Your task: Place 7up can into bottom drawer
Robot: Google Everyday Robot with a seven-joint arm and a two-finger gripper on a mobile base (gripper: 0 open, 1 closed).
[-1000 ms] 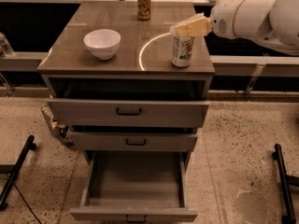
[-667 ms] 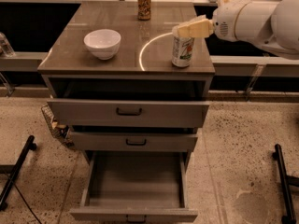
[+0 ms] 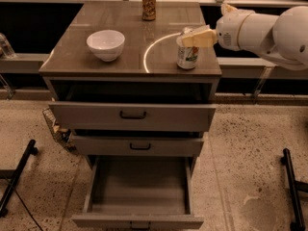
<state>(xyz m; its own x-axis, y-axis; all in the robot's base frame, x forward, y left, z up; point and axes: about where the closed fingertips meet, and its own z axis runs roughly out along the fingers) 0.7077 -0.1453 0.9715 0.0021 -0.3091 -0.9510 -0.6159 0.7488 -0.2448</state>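
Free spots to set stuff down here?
Bare: the open grey bottom drawer, wholly; the brown cabinet top between white bowl and silver-white 7up can. Crowded: right edge, where the cream pincer sits at that can's top.

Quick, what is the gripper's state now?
Gripper: at the top of the 7up can, which stands on the cabinet top; open or shut cannot be told.
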